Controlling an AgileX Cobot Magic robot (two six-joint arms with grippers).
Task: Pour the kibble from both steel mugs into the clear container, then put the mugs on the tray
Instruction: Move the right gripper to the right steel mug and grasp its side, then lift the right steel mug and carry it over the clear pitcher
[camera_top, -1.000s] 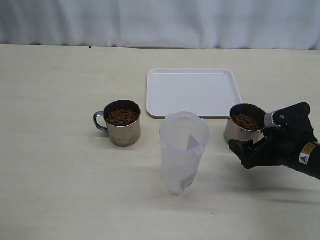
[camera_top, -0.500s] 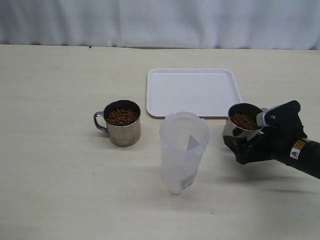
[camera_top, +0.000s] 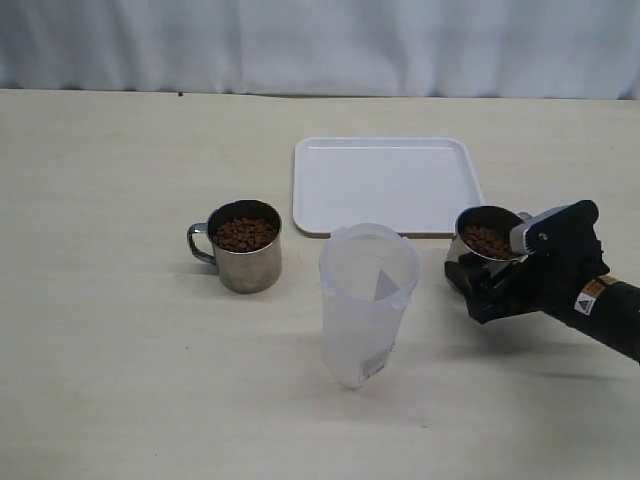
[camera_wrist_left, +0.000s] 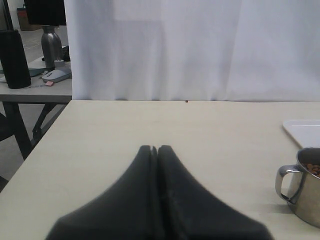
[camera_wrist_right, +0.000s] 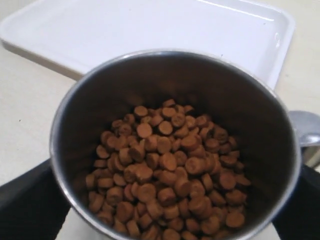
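Steel mug (camera_wrist_right: 165, 85) — round kibble (camera_wrist_right: 165, 175) | right gripper (camera_top: 497, 258) wide, straddling | left gripper (camera_wrist_left: 156, 149) closed, empty

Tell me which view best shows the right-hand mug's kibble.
Right wrist view: the kibble fills the frame, pellets distinct. Exterior view shows it as a small brown patch; left wrist view misses it.

- Exterior view: raised, off the arms, tilted down across the table (camera_top: 100, 380) toward the curtain (camera_top: 320, 45). Wide, with the whole layout in frame.
- Left wrist view: low, near-level, faces the same curtain. Shares the left mug (camera_wrist_left: 305, 190) and a tray (camera_wrist_left: 302, 131) corner with the exterior view.
- Right wrist view: very close, looking down into the right mug (camera_wrist_right: 200, 85). Shares it and the tray with the exterior view.
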